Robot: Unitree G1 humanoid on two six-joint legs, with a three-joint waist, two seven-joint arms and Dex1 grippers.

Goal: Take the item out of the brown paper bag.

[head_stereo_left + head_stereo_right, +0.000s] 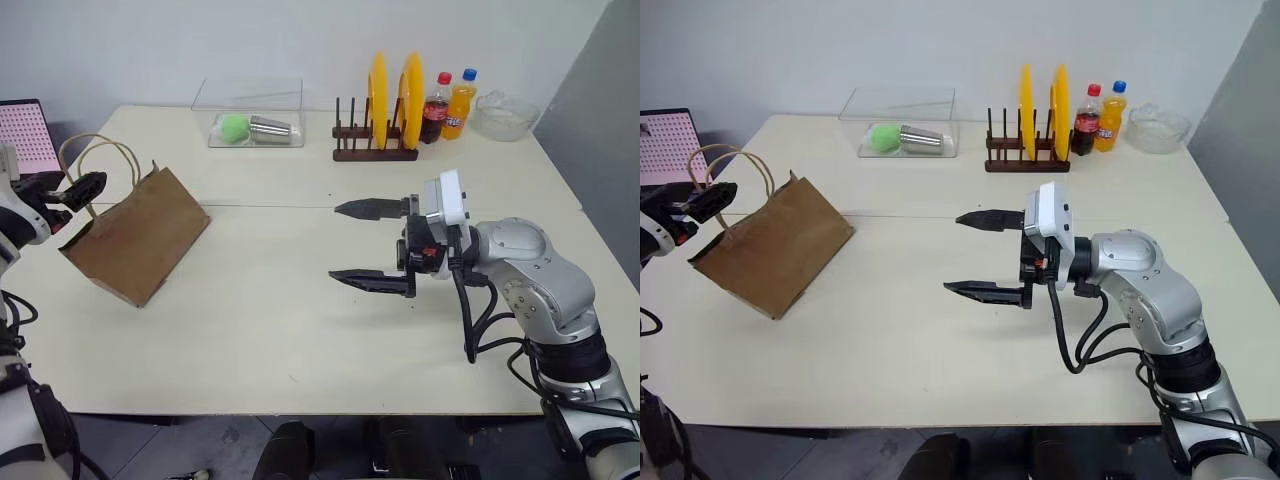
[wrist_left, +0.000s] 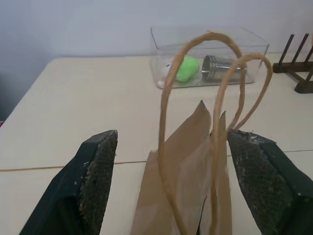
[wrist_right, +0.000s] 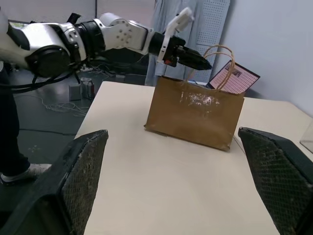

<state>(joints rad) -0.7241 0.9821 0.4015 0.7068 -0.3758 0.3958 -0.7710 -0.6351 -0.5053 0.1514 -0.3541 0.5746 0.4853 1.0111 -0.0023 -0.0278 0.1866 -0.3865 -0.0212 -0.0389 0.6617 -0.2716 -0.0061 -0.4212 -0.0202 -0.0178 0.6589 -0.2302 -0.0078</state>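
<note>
On the table's point(image 1: 300, 330) left side, the bag point(image 1: 135, 240) stood tilted, its two loop handles point(image 2: 215, 98) rising between the spread fingers point(image 2: 95, 181) of the left gripper point(image 1: 82, 190), which pinched neither loop. Over the table's middle, well apart from the bag, the right gripper point(image 1: 365, 245) hung level with its jaws wide and empty, pointing toward the bag. Whether the item lay inside could not be told.

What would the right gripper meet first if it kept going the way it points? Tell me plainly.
Probably the brown paper bag. The right gripper, jaws wide open, points across the bare table toward it, and the bag sits between its fingers in the right wrist view. The left gripper is at the bag's handles. Depth is uncertain.
</note>
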